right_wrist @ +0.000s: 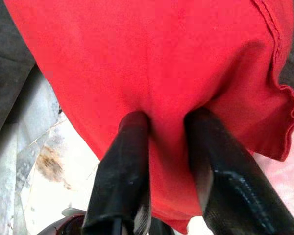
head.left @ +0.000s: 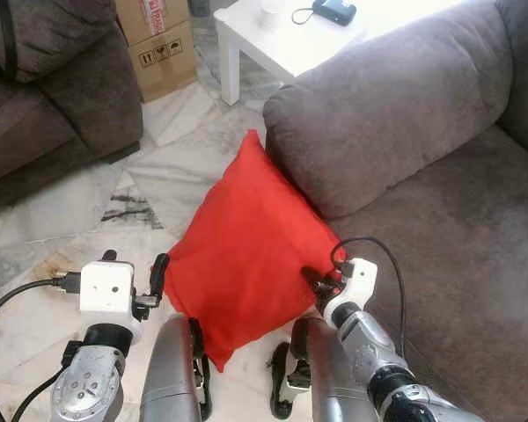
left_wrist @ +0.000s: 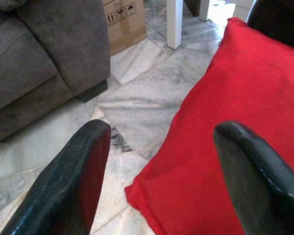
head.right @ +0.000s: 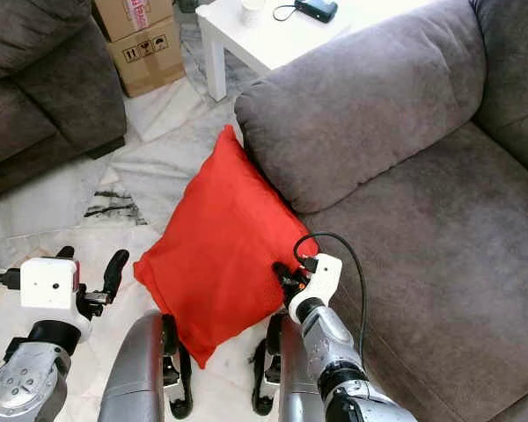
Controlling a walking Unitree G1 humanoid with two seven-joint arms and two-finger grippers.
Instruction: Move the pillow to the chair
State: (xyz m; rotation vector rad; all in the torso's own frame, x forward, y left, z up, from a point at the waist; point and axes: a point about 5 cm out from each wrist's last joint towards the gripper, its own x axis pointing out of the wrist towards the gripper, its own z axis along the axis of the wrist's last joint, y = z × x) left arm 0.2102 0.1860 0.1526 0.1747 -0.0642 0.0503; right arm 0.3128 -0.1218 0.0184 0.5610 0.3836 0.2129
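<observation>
Nearest to you, the right gripper point(right_wrist: 159, 147) is clamped on a fold of the red pillow point(head.left: 246, 246), at its 4 o'clock edge. The pillow leans on the grey sofa point(head.left: 422, 176). At 9 o'clock the left gripper point(head.left: 136, 277) stands apart, beside the pillow's corner.

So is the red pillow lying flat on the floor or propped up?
Propped up: the red pillow stands on a corner, leaning against the grey sofa's armrest, with the right gripper pinching its fabric.
</observation>
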